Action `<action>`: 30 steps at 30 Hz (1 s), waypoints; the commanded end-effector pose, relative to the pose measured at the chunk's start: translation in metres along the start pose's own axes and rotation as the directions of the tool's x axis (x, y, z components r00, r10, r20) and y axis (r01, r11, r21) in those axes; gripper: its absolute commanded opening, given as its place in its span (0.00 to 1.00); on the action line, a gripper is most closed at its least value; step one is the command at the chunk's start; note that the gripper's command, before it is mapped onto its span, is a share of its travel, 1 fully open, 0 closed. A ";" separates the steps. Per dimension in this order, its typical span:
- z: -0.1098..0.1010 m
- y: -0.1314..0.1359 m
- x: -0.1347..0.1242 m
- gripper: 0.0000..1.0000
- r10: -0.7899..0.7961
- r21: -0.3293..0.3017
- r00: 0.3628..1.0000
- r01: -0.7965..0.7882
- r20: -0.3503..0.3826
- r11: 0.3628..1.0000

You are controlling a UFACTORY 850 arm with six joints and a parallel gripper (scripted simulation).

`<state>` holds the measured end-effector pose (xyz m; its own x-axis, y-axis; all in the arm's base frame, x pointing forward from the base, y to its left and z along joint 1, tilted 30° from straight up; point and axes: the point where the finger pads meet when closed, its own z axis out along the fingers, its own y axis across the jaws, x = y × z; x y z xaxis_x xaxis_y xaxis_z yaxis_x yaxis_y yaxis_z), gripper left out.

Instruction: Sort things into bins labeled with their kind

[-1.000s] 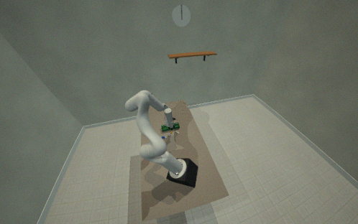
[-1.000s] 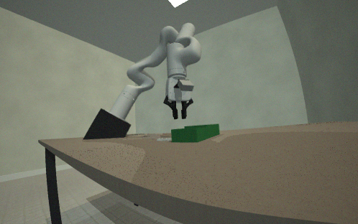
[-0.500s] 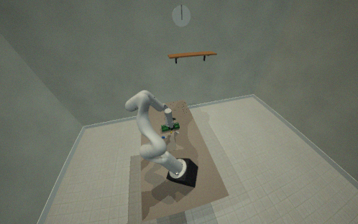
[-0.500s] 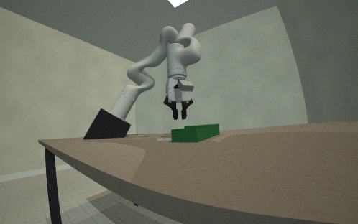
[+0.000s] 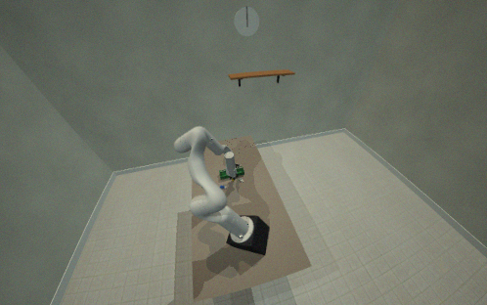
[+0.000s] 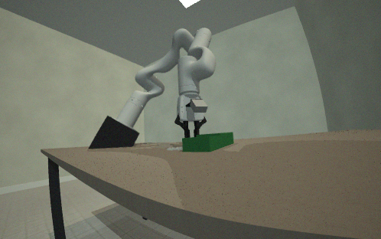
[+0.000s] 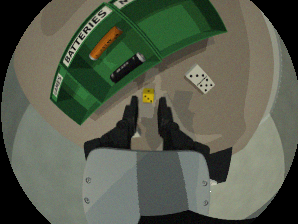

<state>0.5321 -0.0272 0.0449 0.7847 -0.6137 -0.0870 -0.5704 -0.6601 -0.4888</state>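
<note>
Fingers part-spread, nothing pinched, lined up on the yellow die; likely pick step, next move: centre, lower, squeeze, then GAMES bin.

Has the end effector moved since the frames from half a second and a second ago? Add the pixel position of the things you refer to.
Yes. In the exterior view the end effector point(image 6: 191, 135) point(image 7: 148, 104) has come down: its fingertips hung above the green bins point(image 6: 197, 144) point(image 7: 102, 55) before and now reach their rim level.
</note>
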 end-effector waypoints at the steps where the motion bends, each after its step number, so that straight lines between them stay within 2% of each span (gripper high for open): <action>1: 0.013 -0.001 0.002 0.30 -0.001 0.003 1.000 0.001 -0.003 1.000; 14: 0.025 -0.001 0.001 0.30 -0.001 0.003 1.000 0.001 -0.003 1.000; 27: 0.025 -0.001 0.001 0.30 -0.001 0.003 1.000 0.001 -0.003 1.000; 28: 0.025 -0.001 0.001 0.00 -0.001 0.003 1.000 0.001 -0.003 1.000; 30: 0.025 -0.001 0.001 0.00 -0.001 0.003 1.000 0.001 -0.003 1.000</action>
<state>0.5389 -0.0160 0.0225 0.7845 -0.6143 -0.0851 -0.5696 -0.6595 -0.4906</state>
